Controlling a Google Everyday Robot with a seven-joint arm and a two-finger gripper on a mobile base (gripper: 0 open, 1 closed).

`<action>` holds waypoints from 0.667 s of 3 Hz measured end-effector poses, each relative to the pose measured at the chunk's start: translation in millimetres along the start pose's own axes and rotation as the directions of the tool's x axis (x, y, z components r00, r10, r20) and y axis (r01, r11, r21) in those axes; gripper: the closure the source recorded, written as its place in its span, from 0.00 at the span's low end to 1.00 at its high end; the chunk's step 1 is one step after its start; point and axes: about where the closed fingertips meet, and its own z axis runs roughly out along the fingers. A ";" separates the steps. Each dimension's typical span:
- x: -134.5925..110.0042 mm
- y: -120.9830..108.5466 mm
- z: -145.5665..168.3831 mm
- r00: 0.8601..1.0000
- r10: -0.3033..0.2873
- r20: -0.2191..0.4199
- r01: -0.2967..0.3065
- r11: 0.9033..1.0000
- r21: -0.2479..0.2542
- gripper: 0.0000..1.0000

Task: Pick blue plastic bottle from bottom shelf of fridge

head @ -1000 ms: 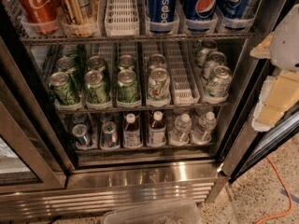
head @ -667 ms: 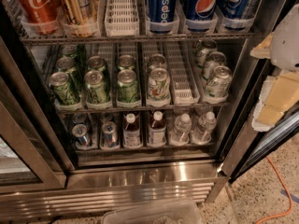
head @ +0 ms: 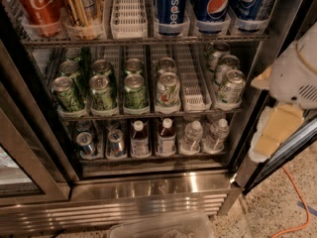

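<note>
The fridge (head: 148, 195) stands open before me. On its bottom shelf (head: 148, 158) two small bottles of dark reddish-brown liquid with white caps and pale bluish labels stand side by side in the middle lanes: one blue plastic bottle (head: 140, 139) and a second like it (head: 166, 137). Silver cans (head: 101, 143) stand to their left, clear water bottles (head: 203, 135) to their right. My gripper (head: 270, 135), white and cream, hangs at the right by the door frame, outside the shelves, level with the bottom shelf and well right of the bottles.
Green and pale cans (head: 133, 90) stand on the rack above. The top rack holds Pepsi cans (head: 171, 6) and a Coca-Cola can (head: 37, 6). A clear plastic bin (head: 163, 227) sits on the floor in front. An orange cable (head: 297, 207) lies at the right.
</note>
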 end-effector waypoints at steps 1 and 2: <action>1.7 5.1 6.6 1.000 0.002 -0.004 -0.002 1.000 -0.016 0.00; 5.3 4.5 -0.8 1.000 -0.002 0.001 0.002 1.000 0.010 0.00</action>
